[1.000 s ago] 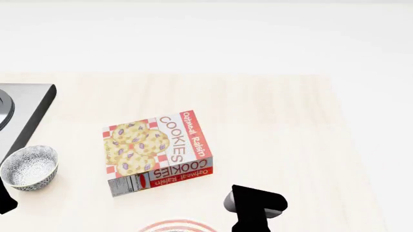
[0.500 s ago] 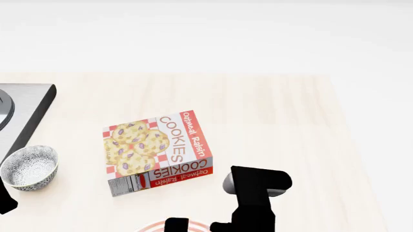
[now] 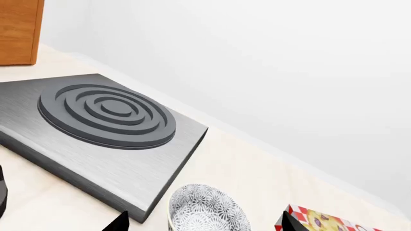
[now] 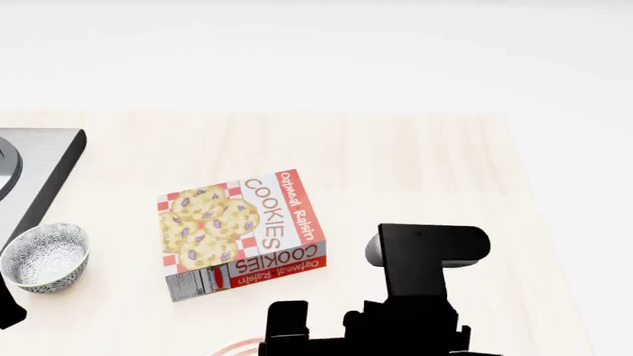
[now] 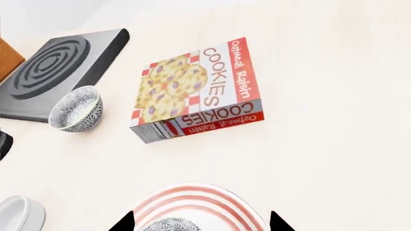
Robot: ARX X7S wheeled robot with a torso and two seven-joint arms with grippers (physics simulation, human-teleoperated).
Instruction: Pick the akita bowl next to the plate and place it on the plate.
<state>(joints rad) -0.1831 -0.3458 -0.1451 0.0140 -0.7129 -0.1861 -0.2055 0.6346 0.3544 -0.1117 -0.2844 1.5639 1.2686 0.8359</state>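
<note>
At the bottom edge of the right wrist view, the right gripper (image 5: 200, 224) has its jaws spread wide, and the akita bowl (image 5: 168, 225) shows between them over the red-ringed plate (image 5: 192, 194); whether it rests there I cannot tell. A white cup (image 5: 18, 214) sits at lower left, and the cookie box (image 4: 242, 230) lies mid-frame on the table (image 4: 416, 170). The left gripper (image 3: 202, 224) is also parted, either side of a second speckled bowl (image 3: 205, 211) beside the grey hotplate (image 3: 106, 113).

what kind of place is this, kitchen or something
Probably a simulated kitchen counter: a flat stove burner sits on a pale wooden tabletop, with a cookie box, a patterned bowl and a red-ringed plate.
</note>
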